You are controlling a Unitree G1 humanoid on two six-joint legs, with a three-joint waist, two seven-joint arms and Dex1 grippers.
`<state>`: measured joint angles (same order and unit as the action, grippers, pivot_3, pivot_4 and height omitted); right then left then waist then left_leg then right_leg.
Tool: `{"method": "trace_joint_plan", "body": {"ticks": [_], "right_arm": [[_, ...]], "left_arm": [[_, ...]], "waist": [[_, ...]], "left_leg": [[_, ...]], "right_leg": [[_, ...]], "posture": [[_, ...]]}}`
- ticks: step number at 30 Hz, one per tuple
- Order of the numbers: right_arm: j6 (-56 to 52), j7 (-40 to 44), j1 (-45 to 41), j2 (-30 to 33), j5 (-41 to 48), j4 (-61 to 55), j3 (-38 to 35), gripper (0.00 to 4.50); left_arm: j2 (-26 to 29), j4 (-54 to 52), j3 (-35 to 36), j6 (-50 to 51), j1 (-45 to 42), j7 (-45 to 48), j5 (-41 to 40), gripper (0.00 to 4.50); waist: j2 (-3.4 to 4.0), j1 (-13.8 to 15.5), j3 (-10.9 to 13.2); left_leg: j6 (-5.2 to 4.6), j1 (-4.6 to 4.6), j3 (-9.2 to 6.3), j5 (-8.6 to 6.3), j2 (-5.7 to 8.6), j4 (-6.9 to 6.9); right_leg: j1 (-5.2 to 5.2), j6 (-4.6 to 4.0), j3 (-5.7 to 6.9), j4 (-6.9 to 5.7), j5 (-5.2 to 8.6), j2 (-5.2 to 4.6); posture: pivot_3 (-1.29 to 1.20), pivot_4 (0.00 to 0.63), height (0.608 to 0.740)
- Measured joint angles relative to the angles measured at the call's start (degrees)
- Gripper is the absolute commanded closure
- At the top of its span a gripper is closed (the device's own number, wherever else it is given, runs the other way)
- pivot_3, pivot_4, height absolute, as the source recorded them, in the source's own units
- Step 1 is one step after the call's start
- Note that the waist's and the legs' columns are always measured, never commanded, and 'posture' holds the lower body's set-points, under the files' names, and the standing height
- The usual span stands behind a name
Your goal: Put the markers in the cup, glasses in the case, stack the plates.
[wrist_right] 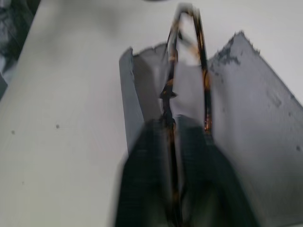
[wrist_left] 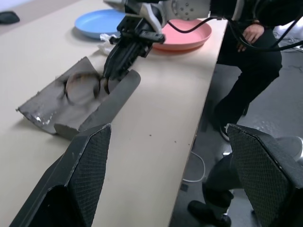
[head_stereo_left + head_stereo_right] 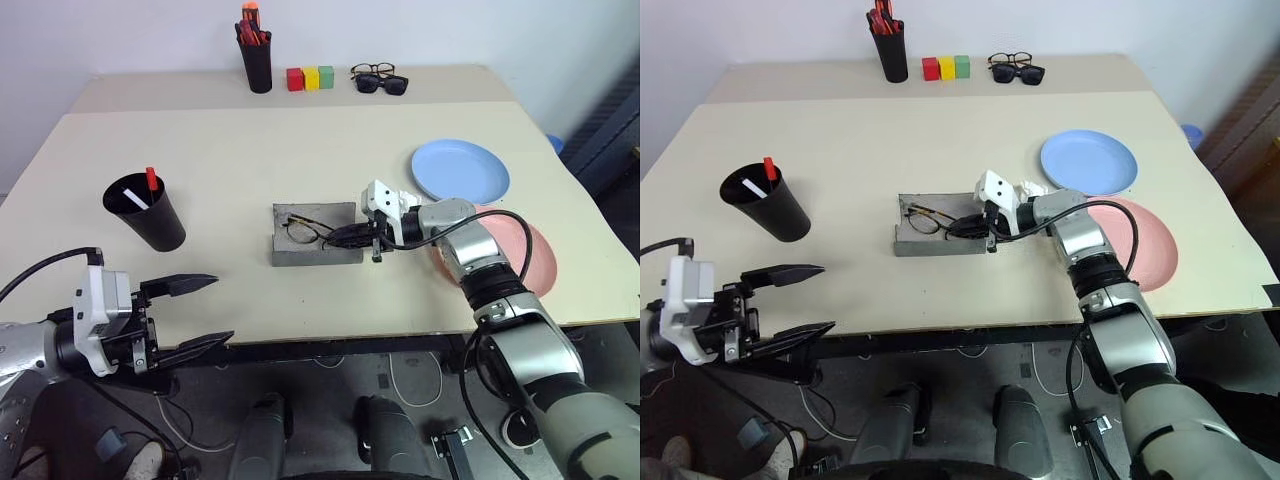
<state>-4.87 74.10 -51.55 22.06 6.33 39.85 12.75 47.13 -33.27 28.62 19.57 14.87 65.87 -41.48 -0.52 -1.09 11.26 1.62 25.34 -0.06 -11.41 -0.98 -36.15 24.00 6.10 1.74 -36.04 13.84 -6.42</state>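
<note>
The grey case (image 3: 316, 234) is lying open in the middle of the counter (image 3: 230, 160), and the glasses (image 3: 303, 229) are sitting inside it, toward the end farthest from the right arm. The right hand (image 3: 352, 238) is reaching in from the plate side, pointing across the case with its black fingers (image 2: 124, 56) lying over the case's near end. In the right wrist view a thin temple of the glasses is running between the two fingers, which are standing close together around it; whether they are gripping it or merely flanking it cannot be told.

The left hand (image 3: 205, 312) is hanging at the near edge of the counter, well apart from the case, with its two fingers spread wide and nothing between them. It is pointing toward the case.

The black cup (image 3: 146, 212) is standing upright just beyond the left hand, toward the counter's left side, and the markers (image 3: 142, 190) are already resting in it, the red cap and the white body poking above the rim.

The light blue plate (image 3: 460, 170) is lying flat to the right of the case, and the salmon pink plate (image 3: 525, 250) is lying beside it, nearer the counter's front edge, partly hidden under the right arm. The two plates are sitting side by side, not stacked.
</note>
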Motion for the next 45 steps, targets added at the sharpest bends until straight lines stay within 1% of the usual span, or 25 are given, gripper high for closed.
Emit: {"method": "trace_joint_plan", "body": {"ticks": [2, 5, 9, 11, 13, 14, 17, 19, 21, 22, 24, 26, 30, 32, 35, 40, 45], "right_arm": [[0.2, -0.5, 0.0, 0.0, -0.5, 0.2, 0.0, 1.64], [0.0, -1.2, 0.1, 0.7, -0.5, -0.3, -0.3, 1.64], [-4.7, -2.4, 1.9, 4.2, 1.8, -9.5, -3.4, 1.64], [-9.0, -2.9, 5.6, 7.6, 4.7, -18.0, -6.8, 1.64], [-13.5, -3.2, 11.5, 12.2, 7.9, -26.7, -10.7, 1.64], [-15.4, -3.5, 15.8, 14.6, 9.7, -31.2, -13.2, 1.64], [-17.1, -4.9, 27.2, 17.9, 12.9, -39.8, -19.6, 1.58], [-14.5, -6.1, 36.5, 19.0, 13.5, -44.5, -24.1, 1.58], [-11.9, -7.2, 44.4, 19.1, 13.9, -48.3, -28.5, 1.58], [-10.7, -7.6, 47.5, 19.1, 14.1, -50.0, -30.0, 1.58], [-8.3, -8.7, 54.7, 19.1, 14.2, -53.7, -33.7, 1.58], [-6.7, -9.7, 60.4, 18.8, 14.2, -56.0, -35.7, 1.58], [-4.7, -11.6, 67.9, 17.6, 14.6, -59.0, -38.0, 1.58], [-4.4, -12.6, 69.6, 17.3, 15.0, -60.3, -38.6, 1.58], [-2.7, -14.1, 72.1, 17.0, 15.1, -61.0, -40.0, 1.58], [-0.9, -16.6, 73.3, 16.6, 15.1, -60.8, -40.8, 1.58], [0.1, -18.9, 72.4, 16.3, 15.3, -60.5, -40.8, 1.58]], "left_arm": [[0.0, 0.6, -0.3, -0.2, -0.5, -0.1, 0.1, 0.51], [0.0, 1.1, -0.7, -0.2, -1.3, -0.6, 0.3, 0.51], [-1.7, 2.1, -2.9, 1.8, -7.3, -6.9, 0.1, 0.51], [-3.0, 2.8, -5.4, 3.8, -11.9, -10.9, 0.1, 0.51], [-4.3, 3.9, -8.6, 5.3, -16.5, -14.1, 0.4, 0.51], [-5.2, 4.6, -10.6, 5.4, -18.9, -15.2, 1.0, 0.51], [-7.6, 7.3, -15.6, 6.2, -23.9, -17.6, 2.7, 1.38], [-9.1, 9.9, -18.8, 6.5, -27.6, -19.3, 4.7, 2.36], [-11.0, 13.3, -21.1, 6.8, -31.6, -21.9, 7.1, 3.4], [-11.8, 14.8, -21.8, 7.0, -33.3, -23.4, 8.4, 3.84], [-13.4, 18.7, -25.1, 7.4, -37.8, -25.9, 11.9, 3.84], [-14.8, 22.5, -27.4, 9.2, -42.2, -28.5, 14.9, 3.84], [-16.7, 32.4, -30.3, 11.1, -51.2, -31.4, 19.7, 3.84], [-16.9, 38.1, -32.4, 11.5, -55.8, -31.4, 22.6, 3.84], [-18.2, 50.3, -36.5, 10.3, -64.4, -30.5, 28.0, 3.84], [-21.9, 69.2, -42.4, 2.3, -74.3, -29.5, 37.3, 3.84], [-26.2, 86.4, -47.3, -5.9, -82.1, -28.7, 45.5, 3.84]], "waist": [[0.0, 0.0, 0.0], [0.0, 0.0, 0.0], [0.04, 0.5, 0.0], [0.02, 1.1, 0.0], [0.0, 1.8, 0.0], [-0.02, 2.0, 0.0], [-0.05, 1.9, 0.0], [-0.05, 1.7, 0.0], [-0.02, 1.7, 0.0], [-0.03, 1.7, 0.0], [-0.04, 1.8, 0.0], [-0.15, 1.8, 0.0], [-0.19, 1.7, 0.0], [-0.2, 1.7, 0.0], [-0.23, 2.0, 0.0], [-0.25, 1.9, 0.0], [-0.36, 1.9, 0.0]], "left_leg": [[0.0, 0.01, 0.0, 0.0, 0.0, 0.0], [0.01, 0.01, 0.0, 0.01, 0.0, 0.0], [0.03, 0.02, -0.05, 0.03, 0.01, -0.03], [0.04, 0.01, -0.09, 0.04, 0.01, -0.05], [0.04, 0.0, -0.09, 0.04, 0.03, -0.06], [0.04, -0.01, -0.11, 0.04, 0.03, -0.06], [0.04, -0.05, -0.09, 0.03, 0.03, -0.07], [0.04, -0.14, -0.07, 0.04, 0.02, -0.07], [0.03, -0.24, -0.09, 0.04, 0.02, -0.07], [0.03, -0.33, -0.1, 0.04, 0.01, -0.08], [0.05, -0.53, -0.09, 0.03, 0.01, -0.1], [0.07, -0.62, -0.1, 0.02, 0.02, -0.12], [0.08, -0.64, -0.09, 0.01, 0.02, -0.14], [0.07, -0.67, -0.08, 0.01, 0.02, -0.1], [0.06, -0.65, -0.09, 0.02, 0.03, -0.03], [-0.04, -0.36, -0.08, -0.03, 0.06, 0.01], [-0.07, -0.03, -0.11, -0.04, 0.07, -0.01]], "right_leg": [[0.01, 0.0, 0.0, 0.0, 0.0, 0.0], [0.01, 0.01, 0.0, -0.01, 0.0, 0.01], [-0.03, 0.02, 0.0, -0.04, -0.01, 0.0], [-0.12, 0.04, 0.03, -0.01, 0.0, 0.01], [-0.19, 0.06, 0.03, 0.02, 0.0, 0.0], [-0.25, 0.09, 0.06, 0.05, 0.01, 0.0], [-0.31, 0.1, 0.06, 0.09, 0.02, 0.0], [-0.33, 0.09, 0.05, 0.05, 0.02, 0.01], [-0.39, 0.08, 0.04, 0.01, 0.03, 0.01], [-0.47, 0.07, 0.04, 0.0, 0.02, 0.03], [-0.7, 0.24, 0.03, 0.05, 0.13, 0.02], [-0.84, 0.24, 0.03, 0.12, 0.14, 0.01], [-0.87, 0.21, 0.02, 0.17, 0.12, -0.02], [-0.86, 0.2, 0.02, 0.18, 0.11, -0.01], [-0.86, 0.2, 0.04, 0.26, 0.11, -0.01], [-0.78, 0.05, 0.07, 0.65, -0.03, -0.01], [-0.51, 0.37, 0.12, 0.7, -0.17, -0.01]], "posture": [[0.0, 0.15, 0.74], [0.0, 0.15, 0.74], [0.0, 0.15, 0.74], [0.0, 0.15, 0.74], [0.0, 0.15, 0.74], [0.0, 0.15, 0.74], [0.0, 0.15, 0.74], [0.0, 0.15, 0.74], [0.0, 0.15, 0.74], [0.0, 0.15, 0.74], [0.0, 0.15, 0.74], [0.0, 0.15, 0.74], [0.0, 0.15, 0.74], [0.0, 0.15, 0.74], [0.0, 0.15, 0.74], [0.0, 0.15, 0.74], [0.0, 0.15, 0.74]]}}
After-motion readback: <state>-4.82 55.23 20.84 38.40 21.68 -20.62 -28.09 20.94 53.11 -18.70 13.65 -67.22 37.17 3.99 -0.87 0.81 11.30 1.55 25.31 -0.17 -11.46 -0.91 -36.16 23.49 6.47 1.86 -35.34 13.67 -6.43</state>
